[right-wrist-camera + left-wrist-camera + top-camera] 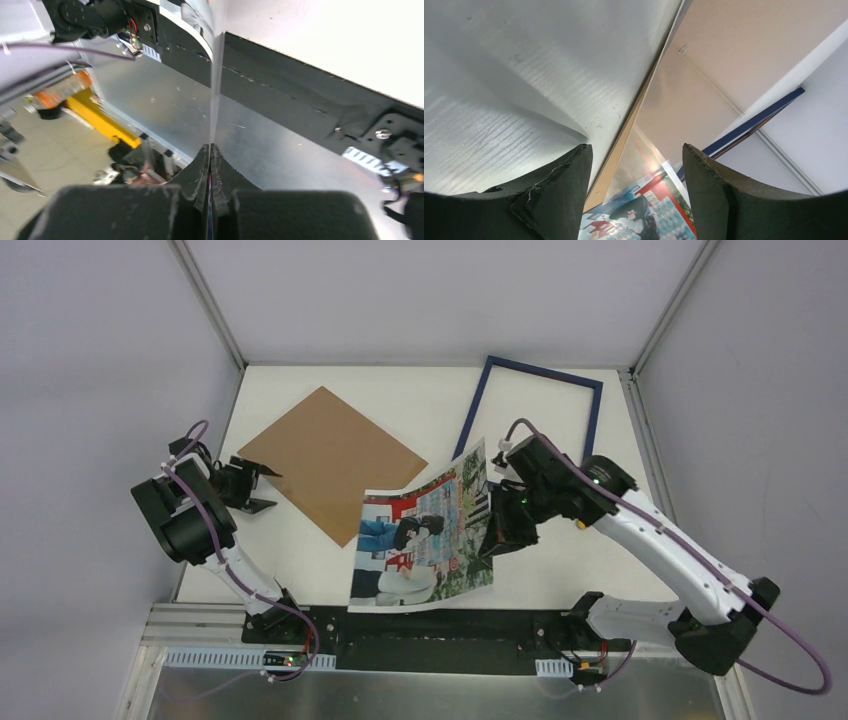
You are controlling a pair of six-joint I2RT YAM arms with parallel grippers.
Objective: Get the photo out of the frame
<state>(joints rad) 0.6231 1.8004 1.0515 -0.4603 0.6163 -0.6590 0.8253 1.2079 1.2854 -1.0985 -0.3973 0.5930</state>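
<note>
One photo (420,540), curled and raised at its right edge, is pinched in the closed right hand (490,528), outside the one navy frame (545,370). The frame's near side is hidden behind the print and the arm. One brown backing board (330,462) lies on the worktop (420,410). The left hand (265,488) hovers beside it, fingers spread wide, empty. From the right wrist the print shows only edge-on.
</note>
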